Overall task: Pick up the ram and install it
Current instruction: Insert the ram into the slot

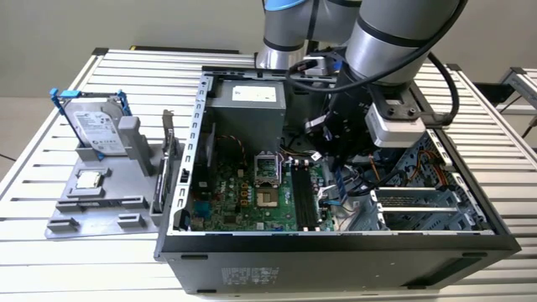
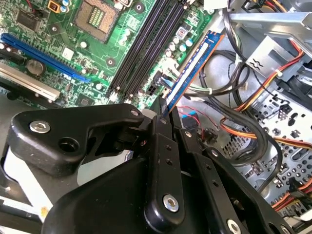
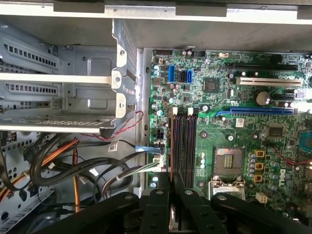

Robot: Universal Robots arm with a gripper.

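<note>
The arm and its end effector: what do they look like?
The arm is silver-grey tubing with blue joint caps, a black cable looping beside it, and a white-grey box at the wrist. The end effector is matte black: chunky linkages with silver screw heads, tapering to slim fingers.

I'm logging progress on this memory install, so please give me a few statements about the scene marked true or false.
1. The pincer is shut on the ram. True.
2. The ram is already seated flat in a slot. False: it is held edge-on above the motherboard, beside the memory slots.
3. The arm is reaching inside the open computer case. True.
4. The hard drive sits inside the case. False: it stands in a grey holder outside the case, on the exterior view's left.
5. The processor socket holds a fan. False: it is bare.
</note>
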